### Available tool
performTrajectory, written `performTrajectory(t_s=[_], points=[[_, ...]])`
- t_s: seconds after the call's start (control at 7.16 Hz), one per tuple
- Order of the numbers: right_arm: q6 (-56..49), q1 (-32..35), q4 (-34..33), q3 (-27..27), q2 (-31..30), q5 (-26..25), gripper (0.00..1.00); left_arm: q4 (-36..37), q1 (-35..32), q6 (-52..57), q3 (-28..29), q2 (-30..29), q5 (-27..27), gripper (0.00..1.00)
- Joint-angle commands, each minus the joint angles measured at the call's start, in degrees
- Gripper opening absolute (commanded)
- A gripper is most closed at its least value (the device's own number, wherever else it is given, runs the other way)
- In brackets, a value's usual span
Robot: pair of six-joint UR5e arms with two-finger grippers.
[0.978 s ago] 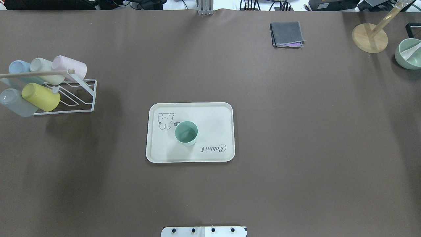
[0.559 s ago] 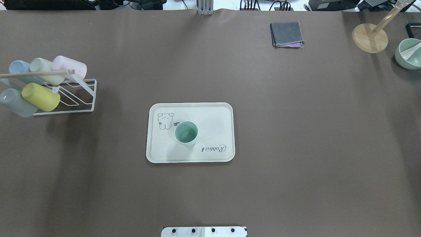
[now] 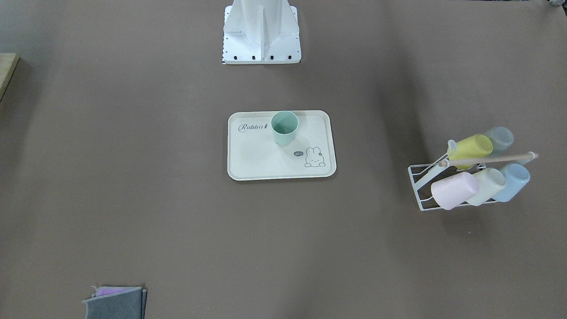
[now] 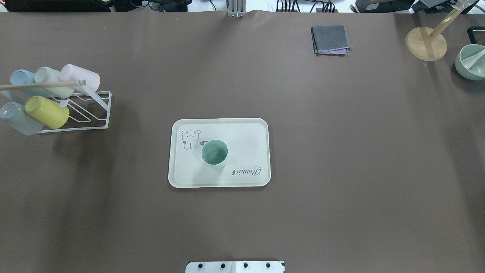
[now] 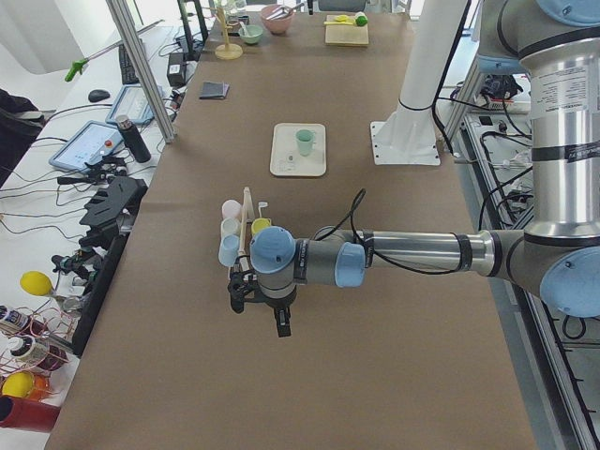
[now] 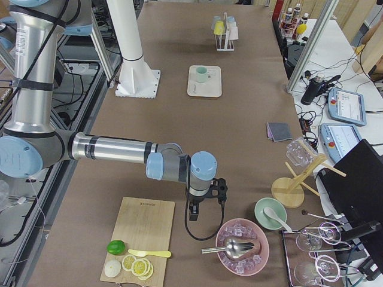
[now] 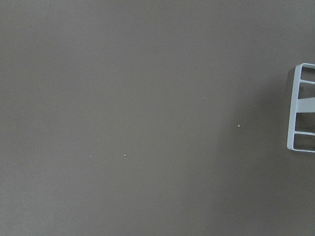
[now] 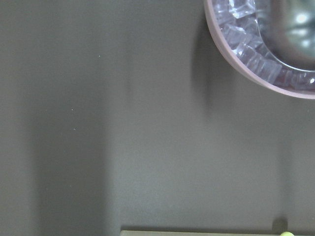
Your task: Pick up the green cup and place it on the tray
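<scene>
A long table [image 4: 341, 151] covered in brown matting runs down the room; along one long edge stands a white bench [image 5: 56, 117] strewn with cables [image 5: 33, 176].

Cup [image 4: 214, 153] on tray [image 4: 246, 132], mid-table; cup rack [image 4: 109, 110] well left; folded cloth [image 4: 330, 38] far side, right.

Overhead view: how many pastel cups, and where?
6. The green cup stands on the tray; five sit tilted on the wire rack: blue cup, cream cup, pink cup, yellow cup, grey cup. None seems hidden.
</scene>
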Motion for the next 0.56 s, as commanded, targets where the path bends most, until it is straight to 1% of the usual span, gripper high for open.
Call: performTrajectory(t_s=[0.0,0.14,0.42], points=[[-0.02,0.58,0.0,0.8,-0.39,-0.14,1.0,4.69,1.95,4.77,3.16,-5.91,1.89,0.98],[-0.11,0.76,0.0,0.8,-0.39,0.04,1.0,4.8,1.34,10.82,4.66,-7.33,3.2,0.98],[-0.11,0.76,0.0,0.62,-0.39,0.04,1.0,4.8,0.64,11.5,5.46,-6.81,3.21,0.98]])
